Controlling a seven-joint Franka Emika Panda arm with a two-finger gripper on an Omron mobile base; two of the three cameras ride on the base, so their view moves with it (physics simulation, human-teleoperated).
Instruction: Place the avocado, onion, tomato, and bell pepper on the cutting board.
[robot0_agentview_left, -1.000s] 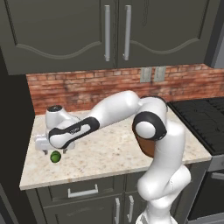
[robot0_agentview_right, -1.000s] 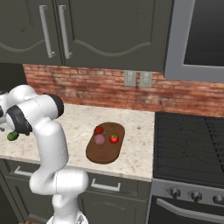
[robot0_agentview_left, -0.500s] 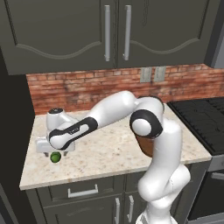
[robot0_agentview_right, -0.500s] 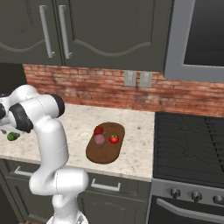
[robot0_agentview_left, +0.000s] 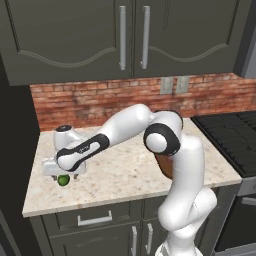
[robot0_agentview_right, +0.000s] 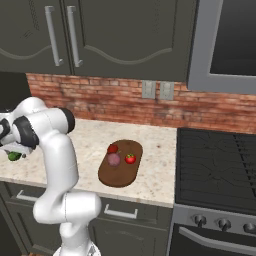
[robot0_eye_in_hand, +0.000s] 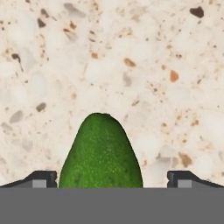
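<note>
Avocado framed for pickup

At lower centre, the avocado (robot0_eye_in_hand: 101, 153) is straddled by the hand (robot0_eye_in_hand: 111, 179), fingers apart; if closed off-centre, the glossy fruit may be squeezed across the bench (robot0_eye_in_hand: 144, 65).

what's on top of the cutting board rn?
On the cutting board: the bell pepper, the onion and the tomato. The avocado is off it, on the counter under the end effector. The arm hides the board in the left base view.
</note>
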